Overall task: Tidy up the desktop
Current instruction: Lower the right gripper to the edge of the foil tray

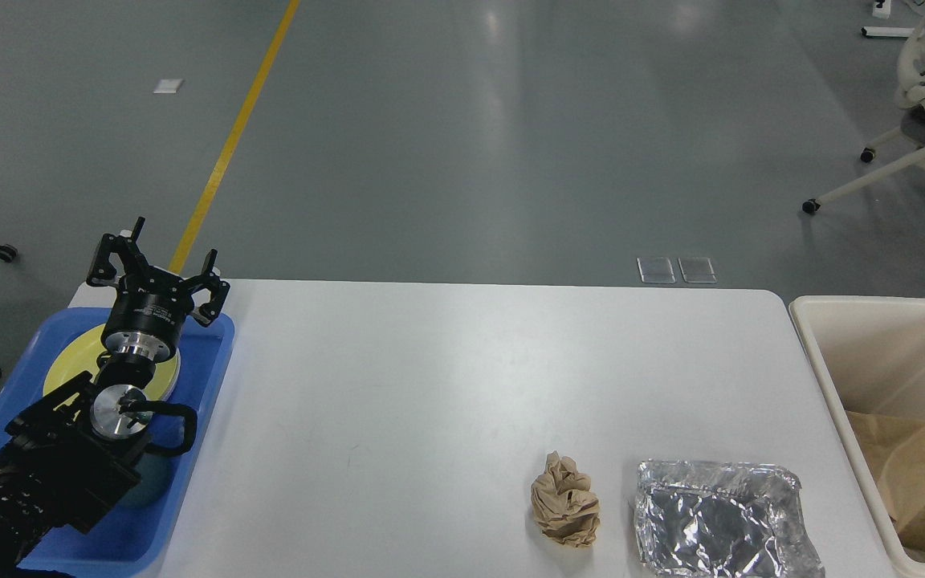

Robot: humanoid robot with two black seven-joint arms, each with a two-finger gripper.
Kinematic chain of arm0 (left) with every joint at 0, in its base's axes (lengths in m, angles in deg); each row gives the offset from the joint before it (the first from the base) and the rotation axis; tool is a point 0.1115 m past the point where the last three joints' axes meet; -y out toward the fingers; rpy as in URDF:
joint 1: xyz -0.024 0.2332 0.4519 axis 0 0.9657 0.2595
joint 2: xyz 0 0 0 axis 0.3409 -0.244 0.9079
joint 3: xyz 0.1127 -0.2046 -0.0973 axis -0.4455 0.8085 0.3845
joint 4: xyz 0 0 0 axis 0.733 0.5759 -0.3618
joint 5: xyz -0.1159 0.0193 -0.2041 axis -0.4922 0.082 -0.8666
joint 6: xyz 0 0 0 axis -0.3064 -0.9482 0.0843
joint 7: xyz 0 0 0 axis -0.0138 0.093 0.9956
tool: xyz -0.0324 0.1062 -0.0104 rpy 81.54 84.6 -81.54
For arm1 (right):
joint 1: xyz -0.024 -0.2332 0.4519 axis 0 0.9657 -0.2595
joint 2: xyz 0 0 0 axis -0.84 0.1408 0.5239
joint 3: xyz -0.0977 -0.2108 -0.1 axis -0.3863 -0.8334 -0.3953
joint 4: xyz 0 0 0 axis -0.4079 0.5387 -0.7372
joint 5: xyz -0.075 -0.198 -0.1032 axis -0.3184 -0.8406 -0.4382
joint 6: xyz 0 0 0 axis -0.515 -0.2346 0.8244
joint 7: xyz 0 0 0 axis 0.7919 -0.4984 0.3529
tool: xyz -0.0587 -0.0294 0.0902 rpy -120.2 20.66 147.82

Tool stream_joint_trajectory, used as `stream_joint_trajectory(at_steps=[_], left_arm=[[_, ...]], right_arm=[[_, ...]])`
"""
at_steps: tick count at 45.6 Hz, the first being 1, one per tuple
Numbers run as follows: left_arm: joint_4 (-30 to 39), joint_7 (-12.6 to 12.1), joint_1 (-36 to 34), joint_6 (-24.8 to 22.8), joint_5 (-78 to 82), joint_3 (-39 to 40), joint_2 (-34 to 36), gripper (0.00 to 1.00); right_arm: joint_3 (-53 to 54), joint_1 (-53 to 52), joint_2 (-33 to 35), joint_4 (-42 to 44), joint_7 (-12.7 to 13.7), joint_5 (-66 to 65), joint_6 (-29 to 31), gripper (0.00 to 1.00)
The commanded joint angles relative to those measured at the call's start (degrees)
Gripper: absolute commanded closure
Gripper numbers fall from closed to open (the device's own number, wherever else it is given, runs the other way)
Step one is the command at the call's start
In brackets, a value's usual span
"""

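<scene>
- Nearest the camera: my left arm, entering low on the left over the blue tray; on the right, the foil container at the near edge of the desktop.
- Left gripper: raised above the far end of the tray, fingers spread apart, nothing between them. Right gripper: not in view.
- Tray holds a yellow plate and a dark round item under my forearm, mostly hidden; cannot identify it.
- Desktop runs between the tray on the left and the cream bin on the right. Loose on it: the foil container and a crumpled brown paper wad just beside it. Bin already holds brown paper.
- Judgement: both leftovers lie well apart from my left gripper, near the bin.
- Risk: swinging the left arm across could catch the tray rim or plate with the forearm and drag them.
- Risk: foil is thin; a hard pinch would crush it, a light one may slip.
- Risk: the container sits at the near edge; a nudge could push it off.
- Risk: the paper wad is light and may skid away from closing fingers.
</scene>
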State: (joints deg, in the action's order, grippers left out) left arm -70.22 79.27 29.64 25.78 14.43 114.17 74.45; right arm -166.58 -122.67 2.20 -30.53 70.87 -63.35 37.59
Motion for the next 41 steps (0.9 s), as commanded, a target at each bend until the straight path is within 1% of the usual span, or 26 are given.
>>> stream_joint_trajectory(at_steps=[1,10,16,20,25,30,33,41], left_arm=[[0.0,0.0,0.0,0.0,0.0,0.0,0.0,0.03],[0.0,0.0,0.0,0.0,0.0,0.0,0.0,0.03],[0.0,0.0,0.0,0.0,0.0,0.0,0.0,0.03],[0.0,0.0,0.0,0.0,0.0,0.0,0.0,0.03],[0.1,0.0,0.0,0.0,0.0,0.0,0.0,0.03],[0.0,0.0,0.0,0.0,0.0,0.0,0.0,0.03],[0.0,0.0,0.0,0.0,0.0,0.0,0.0,0.03],[0.0,0.1,0.0,0.0,0.0,0.0,0.0,0.03]], right_arm=[[-7.6,-8.2,-5.3,-1.1,0.0,-0.6,9.9,0.01],[-9.7,-14.2,-14.6,-1.1,0.0,-3.7,18.0,0.01],[-9.8,-17.1,-21.9,-1.4,0.1,-3.8,18.1,0.01],[-9.9,-18.0,-26.4,-3.2,0.1,-3.8,18.1,0.01],[-9.5,-18.9,-30.9,-6.2,0.1,-3.7,18.1,0.01],[-8.1,-18.6,-35.7,-6.8,0.0,-2.8,18.1,0.02],[-7.5,-17.8,-37.7,-6.8,0.1,-1.4,18.1,0.02],[-6.2,-14.6,-40.0,-6.9,0.1,6.5,18.1,0.02]])
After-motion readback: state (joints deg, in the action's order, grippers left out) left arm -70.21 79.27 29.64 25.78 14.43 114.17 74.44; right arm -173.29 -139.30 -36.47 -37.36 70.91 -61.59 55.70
